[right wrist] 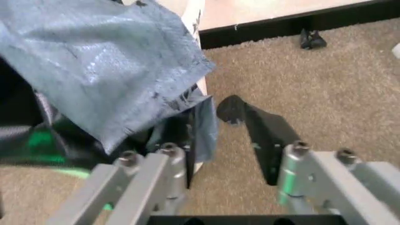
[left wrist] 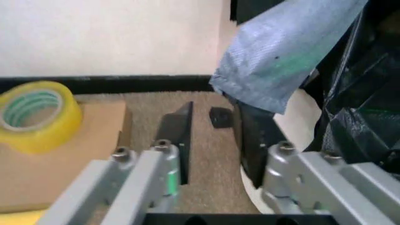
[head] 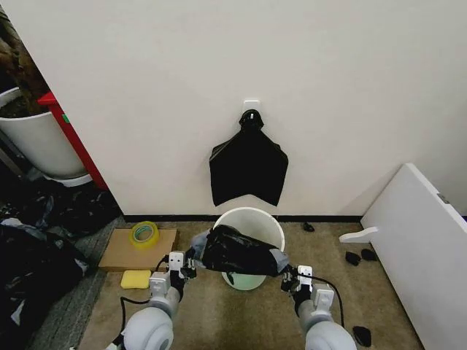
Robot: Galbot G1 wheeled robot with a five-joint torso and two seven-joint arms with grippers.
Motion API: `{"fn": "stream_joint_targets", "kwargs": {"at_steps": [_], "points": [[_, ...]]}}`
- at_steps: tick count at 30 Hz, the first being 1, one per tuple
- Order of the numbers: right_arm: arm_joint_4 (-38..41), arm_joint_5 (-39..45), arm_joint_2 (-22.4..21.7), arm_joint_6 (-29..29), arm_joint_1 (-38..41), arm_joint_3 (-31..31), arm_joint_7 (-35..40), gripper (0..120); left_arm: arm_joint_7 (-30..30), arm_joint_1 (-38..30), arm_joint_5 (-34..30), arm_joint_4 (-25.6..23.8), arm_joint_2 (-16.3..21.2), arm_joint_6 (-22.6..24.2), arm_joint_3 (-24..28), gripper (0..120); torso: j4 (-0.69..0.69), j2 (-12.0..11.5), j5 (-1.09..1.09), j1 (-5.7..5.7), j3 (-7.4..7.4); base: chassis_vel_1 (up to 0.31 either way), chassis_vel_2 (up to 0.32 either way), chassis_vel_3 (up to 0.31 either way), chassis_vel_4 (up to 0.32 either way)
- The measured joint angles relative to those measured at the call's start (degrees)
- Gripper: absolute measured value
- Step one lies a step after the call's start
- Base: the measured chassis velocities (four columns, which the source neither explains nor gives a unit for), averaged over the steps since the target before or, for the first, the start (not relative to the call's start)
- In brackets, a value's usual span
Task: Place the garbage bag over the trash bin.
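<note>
The pale wall point(head: 292, 80) stands just behind the trash bin point(head: 271, 227), with a dark skirting strip along its foot; brown carpet point(head: 241, 317) lies open in front of the bin and to both sides. A white board point(head: 423, 240) leans well off to the right of the bin and closes that side. A big white tub point(head: 36, 142) stands far to the left of the bin, beside a red edge and a heap of dark clutter. A flat black bundle point(head: 248, 169) hangs on the wall straight above the bin, its lower edge just clear of the rim.

The bin is round, white and open-topped, close to the skirting. The garbage bag point(head: 237, 251) lies stretched across the near part of the bin's rim, glossy, black and crumpled, with paler grey-blue corners at both ends.

A sheet of cardboard point(head: 120, 257) lies flat on the carpet left of the bin, carrying a yellow tape roll point(head: 144, 233); a yellow sponge point(head: 136, 278) sits at its near edge.

The left gripper point(head: 191, 259) is at the bag's left end, just left of the bin; its jaws stand apart with carpet showing between them, and the bag's pale corner hangs against one finger point(left wrist: 256, 140). The right gripper point(head: 286, 273) is at the bag's right end, just right of the bin, jaws likewise spread, the bag draped over one finger point(right wrist: 187, 140). Small black scraps point(head: 361, 257) lie on the carpet to the right of the bin
</note>
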Motion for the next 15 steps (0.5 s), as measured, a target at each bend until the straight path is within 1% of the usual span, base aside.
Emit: {"fn": "stream_joint_targets", "kwargs": {"at_steps": [1,3,4,5,6,7,8,9,10,11,12,15], "points": [[0.0,0.0,0.0,0.0,0.0,0.0,0.0,33,0.0,0.0,0.0,0.0,0.0,0.0,0.0,32,0.00,0.0,0.00,0.00,0.00,0.000,0.000,0.000,0.000],[2.0,-0.3,-0.6,0.9,-2.8,1.2,-0.5,45,-0.1,1.6,0.4,-1.5,0.9,-0.2,-0.4,45,0.01,0.0,0.00,0.00,0.00,0.000,0.000,0.000,0.000],[2.6,-0.5,-0.7,1.1,-3.7,1.6,-0.7,48,-0.1,2.2,0.5,-2.0,1.2,-0.5,-0.6,48,0.01,0.0,0.00,0.00,0.00,0.000,0.000,0.000,0.000],[2.6,-0.5,-0.7,1.1,-3.7,1.6,-0.7,48,-0.1,2.2,0.5,-2.0,1.2,-0.5,-0.6,48,0.01,0.0,0.00,0.00,0.00,0.000,0.000,0.000,0.000],[3.5,-0.6,-1.0,1.5,-5.0,2.3,-1.0,53,-0.2,3.2,0.5,-2.8,1.6,-0.8,-0.8,54,0.01,0.0,-0.01,0.00,0.00,0.000,0.000,0.000,0.000],[4.2,-0.6,-1.2,1.9,-6.2,2.9,-1.4,58,-0.1,3.9,0.5,-3.3,1.8,-1.1,-1.0,58,0.01,0.0,-0.01,0.00,0.00,0.000,0.000,0.000,0.000],[4.6,-0.6,-1.4,2.2,-7.2,3.4,-1.7,61,0.0,4.9,0.5,-3.8,2.0,-1.5,-1.1,63,0.00,0.0,-0.01,0.00,0.00,0.000,0.000,0.000,0.000],[4.6,-0.6,-1.4,2.2,-7.2,3.4,-1.7,61,0.0,4.9,0.5,-3.8,2.0,-1.5,-1.1,63,0.00,0.0,-0.01,0.00,0.00,0.000,0.000,0.000,0.000],[5.0,-0.7,-1.5,2.7,-8.1,3.9,-2.1,66,0.1,6.0,0.5,-4.3,2.1,-1.8,-1.3,66,0.00,0.0,-0.01,0.00,0.00,0.000,0.000,0.000,0.000],[5.5,-1.1,-1.7,3.7,-9.3,4.6,-2.6,73,0.3,7.7,0.5,-5.0,2.2,-2.5,-1.4,73,0.02,0.0,-0.01,0.00,-0.01,0.000,0.000,0.000,0.000],[5.5,-1.1,-1.7,3.7,-9.3,4.6,-2.6,73,0.3,7.7,0.5,-5.0,2.2,-2.5,-1.4,73,0.02,0.0,-0.01,0.00,-0.01,0.000,0.000,0.000,0.000],[6.7,-1.5,-1.7,4.9,-11.1,5.8,-3.0,87,0.6,10.5,0.4,-6.0,2.2,-3.8,-1.9,88,0.01,0.0,0.00,0.00,0.00,0.000,0.000,0.000,0.000]]}}
